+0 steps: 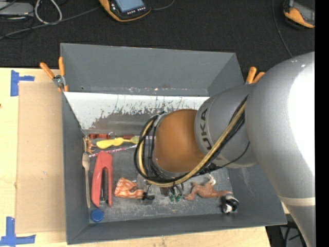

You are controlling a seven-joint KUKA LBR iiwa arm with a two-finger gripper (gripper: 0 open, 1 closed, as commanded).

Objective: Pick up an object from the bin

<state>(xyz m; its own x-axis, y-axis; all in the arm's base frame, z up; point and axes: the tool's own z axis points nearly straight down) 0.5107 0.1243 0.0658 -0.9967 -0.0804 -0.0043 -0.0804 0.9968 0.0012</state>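
Observation:
My gripper point(161, 192) peeks out from under the arm's orange cover, low over the bin floor near the front middle. Just left of it lies an orange-brown crumpled toy point(126, 188). Just right of it lies a brown figure-like toy point(206, 191). A small green-and-dark bit point(175, 196) sits right below the gripper. Most of the gripper is hidden by the cover, and I see nothing held in it.
A red hand tool point(101, 179) lies along the left side, with a blue cap point(96, 215) at its front end. A yellow piece point(111, 143) and a thin red stick point(101, 136) lie at the back left. A black-and-white ball point(229, 205) rests front right.

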